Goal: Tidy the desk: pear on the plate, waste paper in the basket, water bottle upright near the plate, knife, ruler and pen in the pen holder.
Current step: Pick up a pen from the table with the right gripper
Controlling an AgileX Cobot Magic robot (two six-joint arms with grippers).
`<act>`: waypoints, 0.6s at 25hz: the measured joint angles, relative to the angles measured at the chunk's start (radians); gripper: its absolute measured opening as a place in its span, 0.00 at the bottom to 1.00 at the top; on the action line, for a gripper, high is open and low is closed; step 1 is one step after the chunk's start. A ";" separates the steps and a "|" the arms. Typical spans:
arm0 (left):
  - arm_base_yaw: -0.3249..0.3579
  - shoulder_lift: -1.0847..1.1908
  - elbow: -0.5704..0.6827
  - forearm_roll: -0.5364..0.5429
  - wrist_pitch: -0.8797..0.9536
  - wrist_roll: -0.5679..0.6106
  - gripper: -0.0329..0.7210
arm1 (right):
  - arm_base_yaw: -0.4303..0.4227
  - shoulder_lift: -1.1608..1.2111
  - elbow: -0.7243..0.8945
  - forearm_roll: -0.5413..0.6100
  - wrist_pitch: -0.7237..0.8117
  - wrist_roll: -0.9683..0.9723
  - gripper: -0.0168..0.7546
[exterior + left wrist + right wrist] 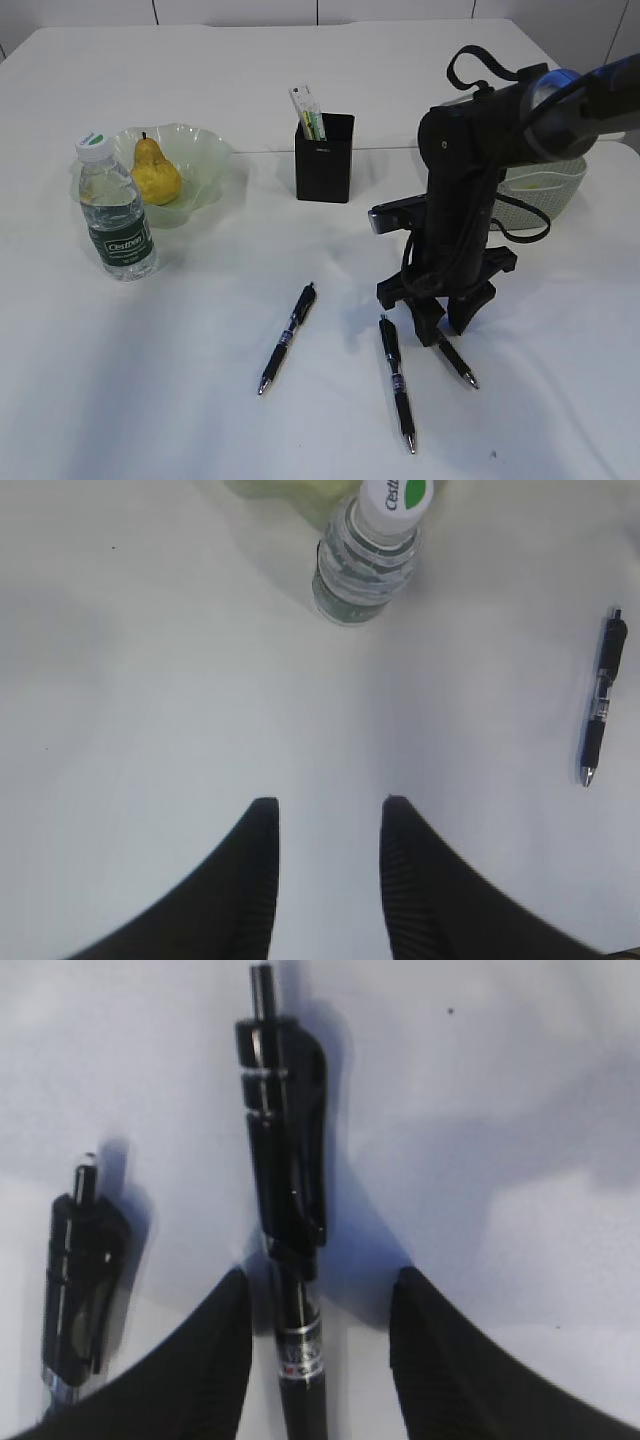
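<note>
My right gripper (318, 1305) apart astride a pen (290, 1190), left gripper (325, 825) empty, apart over the white table (150, 680).

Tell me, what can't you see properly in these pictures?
- Basket, exterior view: the right arm covers most of it, so its contents stay hidden.
- Pen between the right pincer, right wrist view: tip cut off by the bottom edge.
- Pen holder, exterior view: its items are too small to name.

The right arm reaches down at the near right, its pincer (443, 322) standing open; the left pincer (325, 820) is open too.
</note>
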 joint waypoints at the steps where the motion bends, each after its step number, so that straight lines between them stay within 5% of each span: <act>1: 0.000 0.000 0.000 0.000 0.000 0.000 0.36 | 0.000 0.000 -0.002 0.000 0.002 0.000 0.50; 4: 0.000 0.000 0.000 0.000 0.000 0.000 0.36 | 0.000 0.001 -0.002 0.002 0.002 0.000 0.43; 9: 0.000 0.000 0.000 0.000 0.000 0.000 0.36 | 0.000 0.001 -0.002 0.004 0.002 0.002 0.17; 15: 0.000 0.000 0.000 0.000 0.000 0.000 0.36 | 0.000 0.009 -0.036 0.004 0.042 0.002 0.15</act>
